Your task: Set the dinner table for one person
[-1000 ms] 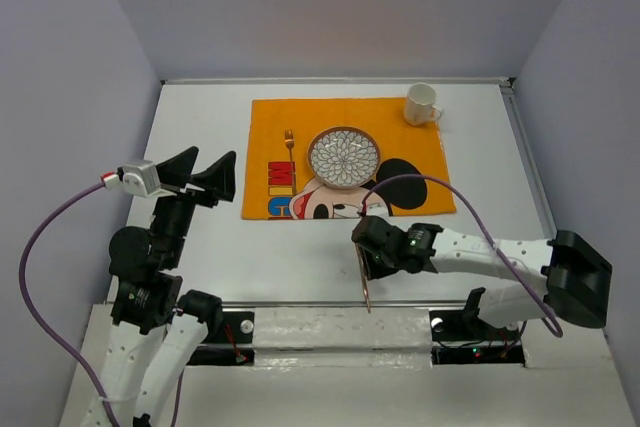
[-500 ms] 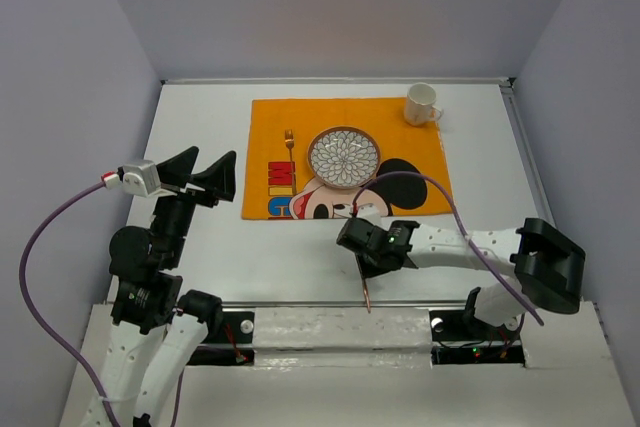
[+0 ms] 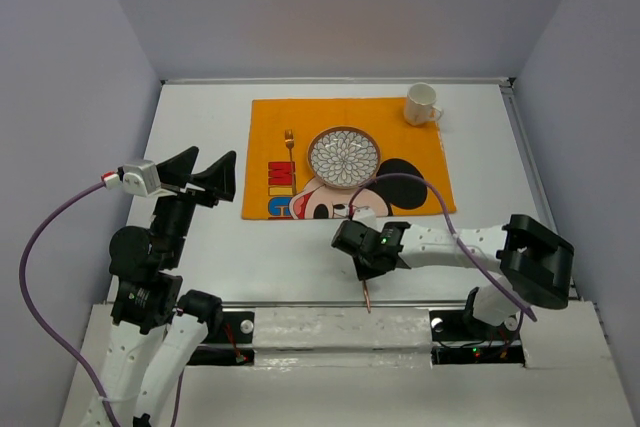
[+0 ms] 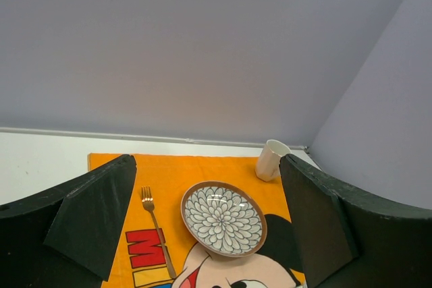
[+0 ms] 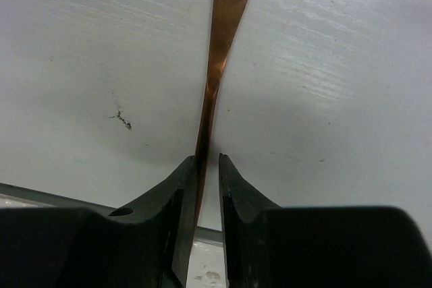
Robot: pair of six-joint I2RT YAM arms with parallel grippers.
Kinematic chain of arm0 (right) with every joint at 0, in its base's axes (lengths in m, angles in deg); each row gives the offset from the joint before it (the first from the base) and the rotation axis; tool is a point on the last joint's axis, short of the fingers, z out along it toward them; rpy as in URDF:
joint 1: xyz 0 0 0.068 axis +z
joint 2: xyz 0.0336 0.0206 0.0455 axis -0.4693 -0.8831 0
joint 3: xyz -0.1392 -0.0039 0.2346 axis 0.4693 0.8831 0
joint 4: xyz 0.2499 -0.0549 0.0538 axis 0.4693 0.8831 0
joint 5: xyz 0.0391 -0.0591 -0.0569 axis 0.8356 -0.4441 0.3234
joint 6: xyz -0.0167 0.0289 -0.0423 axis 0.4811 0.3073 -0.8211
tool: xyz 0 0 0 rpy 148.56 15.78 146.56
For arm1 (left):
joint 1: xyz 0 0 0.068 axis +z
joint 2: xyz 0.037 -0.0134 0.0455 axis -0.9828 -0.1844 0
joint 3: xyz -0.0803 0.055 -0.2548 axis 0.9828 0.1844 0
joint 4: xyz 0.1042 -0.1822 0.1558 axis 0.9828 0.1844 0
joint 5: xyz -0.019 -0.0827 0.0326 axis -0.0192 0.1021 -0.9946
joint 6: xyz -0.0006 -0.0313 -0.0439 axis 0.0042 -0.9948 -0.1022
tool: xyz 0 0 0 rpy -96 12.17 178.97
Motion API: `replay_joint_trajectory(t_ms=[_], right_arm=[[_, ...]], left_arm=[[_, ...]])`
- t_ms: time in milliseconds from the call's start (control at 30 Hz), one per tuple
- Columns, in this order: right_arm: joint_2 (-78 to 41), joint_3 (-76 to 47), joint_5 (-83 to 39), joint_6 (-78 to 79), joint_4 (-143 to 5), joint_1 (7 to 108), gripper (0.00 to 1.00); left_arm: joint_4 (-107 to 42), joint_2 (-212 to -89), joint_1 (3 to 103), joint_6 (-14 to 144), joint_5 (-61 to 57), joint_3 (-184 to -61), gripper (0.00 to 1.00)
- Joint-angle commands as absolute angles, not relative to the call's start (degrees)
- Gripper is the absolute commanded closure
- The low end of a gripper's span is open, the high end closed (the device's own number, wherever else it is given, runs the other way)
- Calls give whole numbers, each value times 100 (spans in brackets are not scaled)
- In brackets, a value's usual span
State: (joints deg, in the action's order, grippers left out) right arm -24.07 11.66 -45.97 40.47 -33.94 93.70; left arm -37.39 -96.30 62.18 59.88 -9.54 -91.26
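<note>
The white surface point(image 3: 200, 122) fills the floor of the walled cell and carries everything. The orange mat point(image 3: 270, 122) lies on its far half and marks out the one place setting. On the mat, a patterned plate point(image 3: 343, 156) sits near the middle, where a diner would face it. A fork point(image 3: 289, 142) lies just to the left of the plate, tines pointing to the far side. A white mug point(image 3: 422, 104) stands at the mat's far right corner, touching or just off its edge, within reach but clear of the plate.

One piece is off the mat. A copper knife point(image 5: 219, 65) lies on the bare surface on the near side of the mat, close to the surface's near rim. Judging by the layout, it belongs to the right of the plate.

The right gripper point(image 5: 208, 163) is low over the knife, its fingers point(image 5: 177, 187) drawn in close on either side of the thin handle. This narrow setting suits a slim, flat thing that is hard to lift off a flat top. A sliver of gap shows beside one finger, so I cannot tell whether the pinch is firm.

The left gripper point(image 3: 208, 172) hangs raised to the left of the mat. Its fingers point(image 4: 94, 220) are spread fully wide and hold nothing, and it is out of the other arm's way.
</note>
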Motion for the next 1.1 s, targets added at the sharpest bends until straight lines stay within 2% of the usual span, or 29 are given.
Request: replay_joint_trajectory(t_ms=[0,167,233,433,600,767,900,933,1067], right_arm=[[-2511,1316,-4554,4264,-3637,9469,78],[-2678,1343,-4519,4299,-3690,9470,84],[-2696,1360,-4537,4317,-3681,9470,96],[-2336,1361,-4686,4343,-3428,9470,100],[-1275,808,-5345,3949,-2979,9295,100],[-1061,254,-5670,2651,-3398,8241,100],[-1315,-194,-5074,1559,-4303,6880,100],[-1438,-439,-4908,1400,-4610,6363,100],[-2700,-1187,-3985,635,-4956,5542,100]], left_arm=[[-4003,-9693,6223,6026,-928,-9099,1],[-4003,-9693,6223,6017,-928,-9099,1],[-3994,-9693,6223,6026,-928,-9099,1],[-3994,-9693,6223,6017,-928,-9099,1],[-4011,-9693,6223,6008,-919,-9099,1],[-4003,-9675,6232,6026,-937,-9090,1],[-4003,-9719,6223,6035,-928,-9099,1],[-4003,-9728,6223,6043,-937,-9099,1],[-3994,-9719,6223,6070,-963,-9099,1]])
